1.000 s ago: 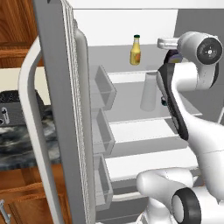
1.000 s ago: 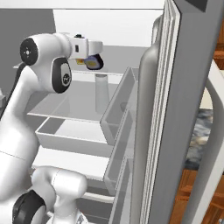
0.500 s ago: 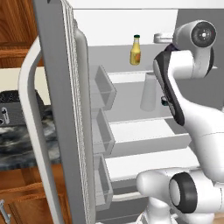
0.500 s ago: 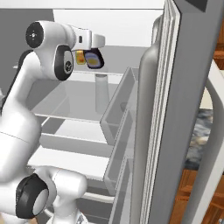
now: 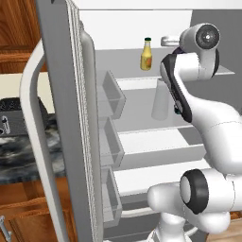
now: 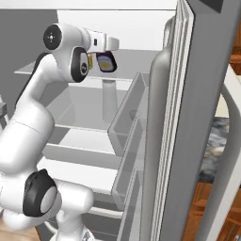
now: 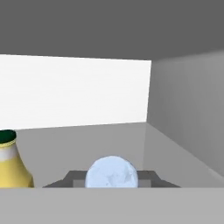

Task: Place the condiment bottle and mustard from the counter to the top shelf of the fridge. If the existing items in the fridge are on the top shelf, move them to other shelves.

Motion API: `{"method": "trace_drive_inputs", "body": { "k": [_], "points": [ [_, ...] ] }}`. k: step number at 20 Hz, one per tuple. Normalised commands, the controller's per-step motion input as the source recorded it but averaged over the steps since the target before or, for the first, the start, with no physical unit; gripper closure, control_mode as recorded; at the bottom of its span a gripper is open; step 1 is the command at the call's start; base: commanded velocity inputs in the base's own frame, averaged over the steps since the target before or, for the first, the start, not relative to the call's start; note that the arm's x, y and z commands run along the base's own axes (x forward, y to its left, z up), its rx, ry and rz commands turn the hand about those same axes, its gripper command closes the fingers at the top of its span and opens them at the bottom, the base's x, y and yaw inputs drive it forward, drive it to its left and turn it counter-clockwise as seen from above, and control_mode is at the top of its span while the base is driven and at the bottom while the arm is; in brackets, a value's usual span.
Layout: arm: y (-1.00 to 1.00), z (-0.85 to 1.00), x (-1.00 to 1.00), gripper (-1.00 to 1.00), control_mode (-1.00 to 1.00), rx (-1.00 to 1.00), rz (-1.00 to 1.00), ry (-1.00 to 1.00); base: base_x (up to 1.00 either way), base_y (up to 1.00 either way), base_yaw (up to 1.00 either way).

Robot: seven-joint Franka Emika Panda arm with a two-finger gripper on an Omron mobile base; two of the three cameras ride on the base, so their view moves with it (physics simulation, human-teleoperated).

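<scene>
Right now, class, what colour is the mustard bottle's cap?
Dark green, on the yellow mustard on the top shelf; clearest in the left base view.

Mustard point(image 5: 146, 54) on top shelf point(image 5: 124, 71); cup point(image 5: 160, 103) on shelf below.

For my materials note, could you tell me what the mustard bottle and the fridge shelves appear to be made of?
The mustard looks like glossy yellow plastic with a dark green cap. The top shelf looks like clear plastic: flat and see-through, though it could be glass.
</scene>
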Motion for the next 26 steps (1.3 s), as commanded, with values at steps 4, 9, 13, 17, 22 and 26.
{"method": "trace_drive_inputs", "body": {
  "k": [4, 9, 13, 17, 22, 26],
  "points": [
    [-0.10, -0.09, 0.51, 1.00, -1.00, 0.00, 0.00, 0.00, 0.00, 0.00, 0.00],
    [-0.11, -0.19, 0.34, 1.00, -1.00, 0.00, 0.00, 0.00, 0.00, 0.00, 0.00],
    [-0.11, -0.25, 0.05, 1.00, -1.00, 0.00, 0.00, 0.03, 0.00, 0.00, 0.00],
    [-0.09, -0.19, 0.00, 1.00, -1.00, 0.00, 0.00, 0.01, 0.00, 0.00, 0.00],
    [-0.02, -0.04, 0.05, -1.00, -1.00, 0.00, 0.00, 0.00, 0.00, 0.00, 0.00],
    [0.00, -0.01, 0.14, -1.00, -1.00, 0.00, 0.00, -0.01, 0.00, 0.00, 0.00]
  ]
}}
